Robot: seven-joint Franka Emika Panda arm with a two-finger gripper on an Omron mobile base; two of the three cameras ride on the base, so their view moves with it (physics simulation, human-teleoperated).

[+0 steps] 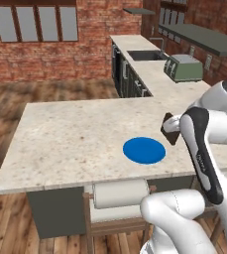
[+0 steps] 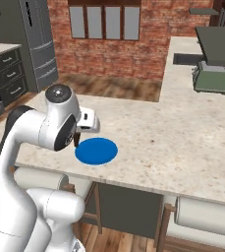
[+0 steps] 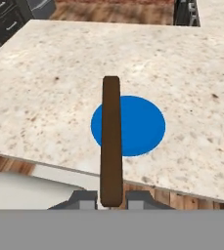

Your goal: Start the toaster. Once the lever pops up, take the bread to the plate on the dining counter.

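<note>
Now, largest to smallest, with the plate as landmark:

Dining tabletop point(image 1: 65, 134): beige speckled stone on a dark base, carrying the plate near its front edge; two stools with pale rolled backs tuck under that edge, one of them point(image 1: 121, 193) just below the plate in the left base view.

Sink counter point(image 1: 135, 47): long and narrow, running away behind the plate's tabletop, with a dark sink set into it.

Arm point(image 1: 204, 149): white with dark joints, rising in front of the tabletop and reaching over its front edge beside the plate.

Toaster point(image 1: 184, 68): sage-green box, well apart from the plate, standing on the counter on the near side of the sink; in the right base view it sits at the upper right point(image 2: 212, 76).

Plate point(image 1: 144, 150): flat, round, bright blue, lying bare on the tabletop; seen also in the right base view point(image 2: 96, 150) and the hand view point(image 3: 138, 126).

Bread point(image 3: 111, 141): dark brown slice, held edge-on and upright above the tabletop, crossing the near-left part of the plate in the hand view; from the left base view it hangs just right of the plate point(image 1: 170, 129), not touching it.

Gripper point(image 3: 111, 199): its fingers point(image 3: 84, 199) are clamped on the upper end of the bread, one on each flat face.
</note>
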